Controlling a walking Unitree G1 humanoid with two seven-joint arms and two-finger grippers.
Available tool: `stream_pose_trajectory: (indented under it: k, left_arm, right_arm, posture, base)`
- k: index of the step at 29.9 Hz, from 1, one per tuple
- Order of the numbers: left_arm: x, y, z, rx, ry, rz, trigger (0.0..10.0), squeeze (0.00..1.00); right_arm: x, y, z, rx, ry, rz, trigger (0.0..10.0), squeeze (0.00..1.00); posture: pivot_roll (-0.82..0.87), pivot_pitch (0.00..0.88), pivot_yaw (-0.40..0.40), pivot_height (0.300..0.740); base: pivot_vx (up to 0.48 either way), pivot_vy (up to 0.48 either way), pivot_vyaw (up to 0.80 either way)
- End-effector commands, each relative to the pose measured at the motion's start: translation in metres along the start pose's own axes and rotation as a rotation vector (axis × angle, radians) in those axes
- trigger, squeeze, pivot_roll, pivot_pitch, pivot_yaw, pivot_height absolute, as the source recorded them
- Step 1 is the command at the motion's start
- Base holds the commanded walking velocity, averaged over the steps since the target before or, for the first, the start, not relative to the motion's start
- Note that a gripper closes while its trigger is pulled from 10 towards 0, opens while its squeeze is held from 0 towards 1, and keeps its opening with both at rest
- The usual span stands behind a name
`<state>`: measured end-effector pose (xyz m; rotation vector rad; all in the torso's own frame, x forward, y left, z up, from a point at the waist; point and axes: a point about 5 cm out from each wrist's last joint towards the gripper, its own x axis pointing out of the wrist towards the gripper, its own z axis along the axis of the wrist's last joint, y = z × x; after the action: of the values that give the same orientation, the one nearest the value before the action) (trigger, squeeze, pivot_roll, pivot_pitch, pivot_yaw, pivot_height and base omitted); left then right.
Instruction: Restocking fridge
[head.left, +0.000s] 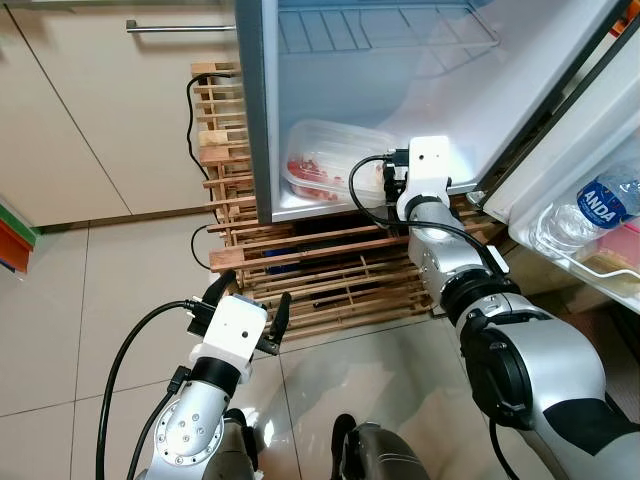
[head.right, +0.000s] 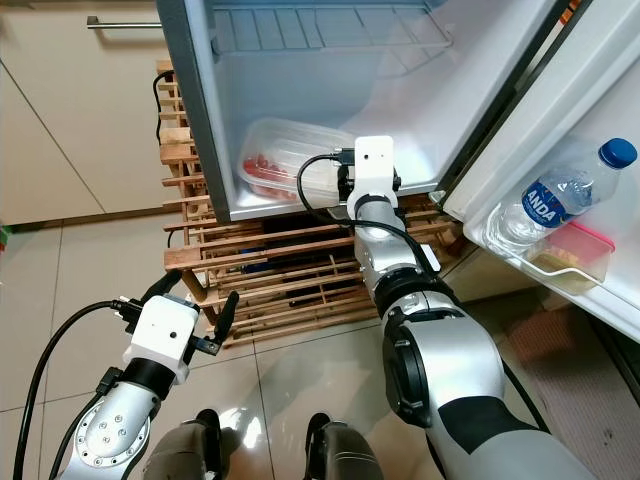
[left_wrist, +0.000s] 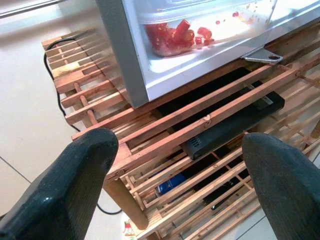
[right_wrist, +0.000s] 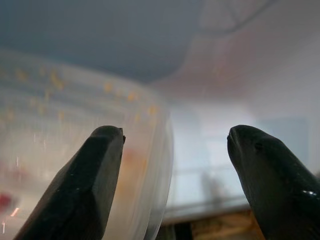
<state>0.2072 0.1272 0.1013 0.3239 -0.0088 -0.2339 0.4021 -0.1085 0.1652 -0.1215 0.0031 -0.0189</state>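
Note:
A clear lidded tub of chopped red food (head.left: 330, 160) rests on the floor of the open fridge (head.left: 258, 120). My right gripper (right_wrist: 175, 135) reaches into the fridge at the tub's right end. Its fingers are open, and the tub's rounded edge (right_wrist: 150, 150) lies between them without being clamped. My left gripper (head.left: 250, 300) hangs low over the floor tiles in front of the wooden rack (head.left: 300, 270), open and empty. In the left wrist view the tub (left_wrist: 175, 35) appears beyond the rack.
The fridge stands on the slatted wooden rack, with a black box (left_wrist: 225, 125) beneath it. At right, the open door's shelf (head.left: 560, 255) holds a water bottle (head.left: 590, 205) and a pink-lidded box (head.right: 575, 250). A wire shelf (head.left: 380, 30) spans the top. Beige cabinets (head.left: 100, 100) are on the left.

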Motion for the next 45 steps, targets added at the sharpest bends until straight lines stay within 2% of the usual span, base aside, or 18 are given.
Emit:
stream_pose_trajectory:
  k: [1, 29, 30, 31, 35, 41, 45]
  left_arm:
    - [-0.002, -0.006, -0.004, -0.007, 0.021, -0.016, 10.0, 0.00]
    - [-0.002, -0.006, -0.004, -0.006, 0.021, -0.014, 10.0, 0.00]
    - [0.019, -0.006, -0.002, -0.027, -0.009, -0.008, 10.0, 0.00]
    - [0.045, -0.006, 0.002, -0.062, -0.041, 0.000, 10.0, 0.00]
    - [0.052, -0.005, 0.002, -0.075, -0.045, 0.005, 10.0, 0.00]
    - [0.055, -0.009, 0.003, -0.079, -0.058, 0.002, 10.0, 0.00]
    - [0.062, -0.007, 0.002, -0.091, -0.072, 0.017, 10.0, 0.00]
  right_arm:
    - [0.000, -0.003, -0.001, -0.017, 0.004, -0.008, 10.0, 1.00]
    - [0.000, -0.004, 0.001, -0.035, -0.010, -0.019, 10.0, 1.00]
    - [-0.001, -0.014, -0.004, 0.043, -0.010, -0.016, 10.0, 0.00]
    - [-0.005, -0.029, -0.013, 0.128, -0.027, -0.011, 10.0, 0.00]
    - [-0.008, -0.039, -0.012, 0.134, -0.074, -0.022, 10.0, 0.00]
    - [-0.011, -0.051, 0.002, 0.060, -0.206, -0.055, 10.0, 0.00]
    - [-0.023, -0.063, 0.007, 0.038, -0.278, -0.030, 10.0, 0.00]
  posture:
    - [0.19, 0.238, -0.123, 0.740]
    - [0.20, 0.237, -0.123, 0.740]
    - [0.08, 0.073, -0.137, 0.740]
    - [0.08, 0.063, -0.137, 0.740]
    - [0.07, 0.046, -0.137, 0.740]
    - [0.05, 0.022, -0.139, 0.740]
    - [0.05, 0.009, -0.146, 0.740]
  base:
    - [0.000, 0.000, 0.00]
    - [0.000, 0.000, 0.00]
    - [0.000, 0.000, 0.00]
    - [0.000, 0.000, 0.00]
    - [0.000, 0.000, 0.00]
    - [0.000, 0.000, 0.00]
    - [0.000, 0.000, 0.00]
